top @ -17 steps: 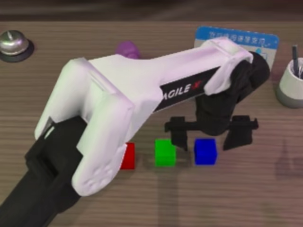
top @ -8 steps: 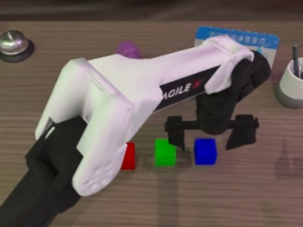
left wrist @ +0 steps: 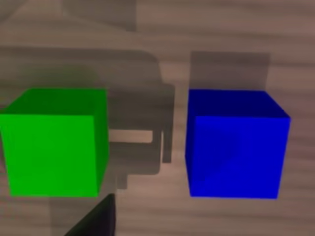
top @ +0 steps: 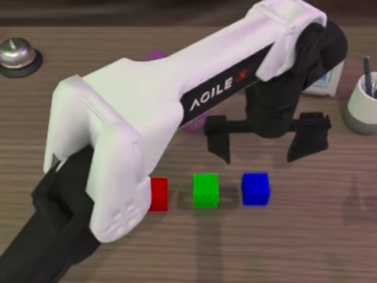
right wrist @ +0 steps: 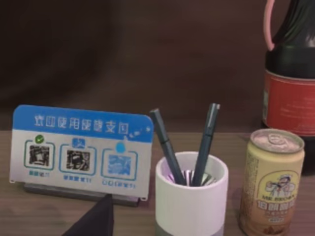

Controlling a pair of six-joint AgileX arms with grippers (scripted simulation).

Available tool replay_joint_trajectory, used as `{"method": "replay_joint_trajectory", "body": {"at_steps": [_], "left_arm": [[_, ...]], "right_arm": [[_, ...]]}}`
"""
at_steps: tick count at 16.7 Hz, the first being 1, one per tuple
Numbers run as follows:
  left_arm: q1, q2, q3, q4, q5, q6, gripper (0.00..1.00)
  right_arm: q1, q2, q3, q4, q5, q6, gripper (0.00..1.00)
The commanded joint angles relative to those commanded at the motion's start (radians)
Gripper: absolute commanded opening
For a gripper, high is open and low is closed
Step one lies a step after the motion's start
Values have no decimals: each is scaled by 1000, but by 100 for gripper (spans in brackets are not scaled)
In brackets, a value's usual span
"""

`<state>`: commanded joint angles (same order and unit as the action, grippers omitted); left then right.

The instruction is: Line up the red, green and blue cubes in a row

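Three cubes stand in a row on the wooden table: red (top: 158,194) at the left and partly under my left arm, green (top: 205,190) in the middle, blue (top: 255,188) at the right. My left gripper (top: 263,144) hangs open above and a little behind the blue cube, holding nothing. Its wrist view looks down on the green cube (left wrist: 49,142) and blue cube (left wrist: 236,145), with one dark fingertip (left wrist: 98,219) at the edge. My right gripper (right wrist: 140,228) is outside the top view, open, parked facing the back-right objects.
A silver bell (top: 17,54) sits at the back left. The purple dumbbell (top: 156,56) is mostly hidden behind my left arm. At the back right stand a blue-and-white sign (right wrist: 81,150), a white pen cup (top: 364,100), a drink can (right wrist: 273,182) and a dark bottle (right wrist: 290,83).
My left gripper has lifted up and away from around the blue cube, staying open. The three cubes have not moved.
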<state>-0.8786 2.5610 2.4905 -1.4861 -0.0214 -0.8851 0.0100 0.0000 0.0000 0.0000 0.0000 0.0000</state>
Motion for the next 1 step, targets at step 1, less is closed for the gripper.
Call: {"method": "replay_joint_trajectory", "body": {"at_steps": [1], "left_arm": [[1,-1,3,-3,0,0,100]], "right_arm": [[0,0,0,0,0,0,100]]}}
